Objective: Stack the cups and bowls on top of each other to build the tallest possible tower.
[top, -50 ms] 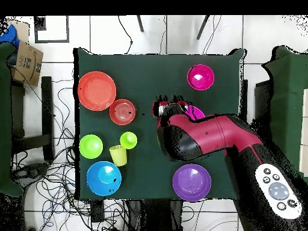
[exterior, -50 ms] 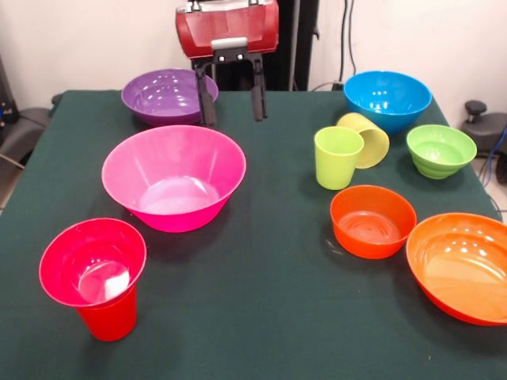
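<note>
**Cups and bowls: all but one set singly on the desk**

One stack is seen: a magenta bowl (exterior, -50 ms: 93, 261) seated in the red cup (exterior, -50 ms: 107, 317), at the near left of the front view. The large pink bowl (exterior, -50 ms: 174, 178) lies beside it, the purple bowl (exterior, -50 ms: 169, 95) behind. Grouped opposite are the blue bowl (exterior, -50 ms: 387, 99), ribbed green bowl (exterior, -50 ms: 440, 150), lime cup (exterior, -50 ms: 337, 157), tipped yellow cup (exterior, -50 ms: 366, 138), small orange bowl (exterior, -50 ms: 372, 221) and large orange bowl (exterior, -50 ms: 462, 266). The gripper (exterior, -50 ms: 232, 101) is held empty above the pink bowl's far rim, fingers parted. Green desk (exterior, -50 ms: 261, 317).

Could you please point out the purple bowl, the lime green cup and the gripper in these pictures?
purple bowl (exterior, -50 ms: 162, 95), front view, on its inner wall.
lime green cup (exterior, -50 ms: 337, 162), front view, on its outer side.
gripper (exterior, -50 ms: 233, 103), front view, midway between its two open fingertips.
</note>
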Robot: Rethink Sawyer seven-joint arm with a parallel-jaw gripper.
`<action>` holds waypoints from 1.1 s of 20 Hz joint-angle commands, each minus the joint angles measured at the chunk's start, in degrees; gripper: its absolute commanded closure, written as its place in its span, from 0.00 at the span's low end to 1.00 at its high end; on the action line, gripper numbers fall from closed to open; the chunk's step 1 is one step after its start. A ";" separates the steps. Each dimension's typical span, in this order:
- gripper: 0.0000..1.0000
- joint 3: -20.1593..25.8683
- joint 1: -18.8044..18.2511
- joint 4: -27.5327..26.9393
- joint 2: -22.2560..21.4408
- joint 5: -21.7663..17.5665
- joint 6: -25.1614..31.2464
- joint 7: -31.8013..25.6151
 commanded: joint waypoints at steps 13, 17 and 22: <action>0.00 -10.70 9.12 -2.69 7.98 0.81 6.78 3.66; 0.00 -18.40 14.00 -5.43 7.75 0.32 5.73 8.80; 0.00 -20.55 14.76 -6.00 7.80 2.00 4.67 6.83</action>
